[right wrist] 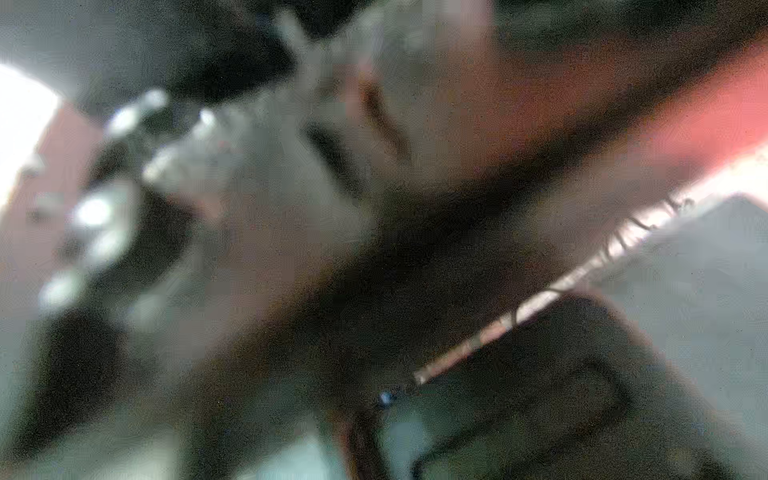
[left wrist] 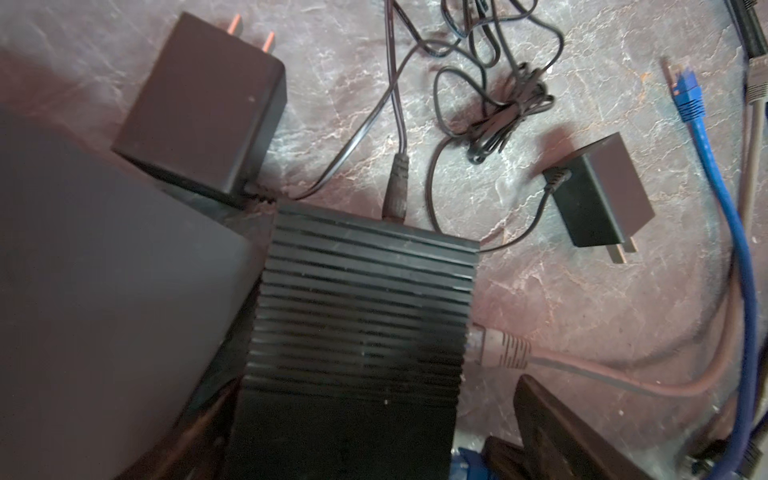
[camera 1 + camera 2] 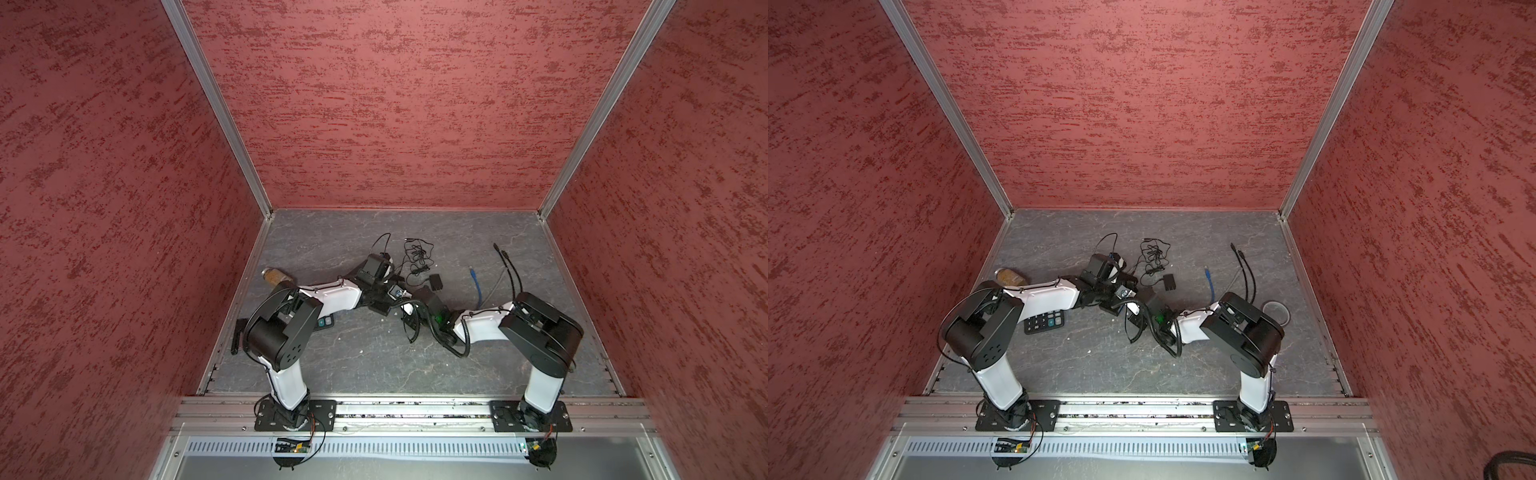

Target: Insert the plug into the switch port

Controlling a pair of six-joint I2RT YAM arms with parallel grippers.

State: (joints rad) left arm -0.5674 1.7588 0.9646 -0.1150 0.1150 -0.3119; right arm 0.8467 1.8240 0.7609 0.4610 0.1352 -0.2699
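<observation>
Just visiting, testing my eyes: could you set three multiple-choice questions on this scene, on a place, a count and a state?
1. Where is the blue cable's plug?
A) in the switch
B) loose on the table
C) off the table

2. How many black power adapters are there?
A) one
B) two
C) four

3. How do the left jaws stand?
A) shut on the blue cable
B) shut on an adapter
C) open around the switch

Answers: 1 B, it lies on bare table; 2 B, one large, one small; 3 C, they flank the switch with a gap.
</observation>
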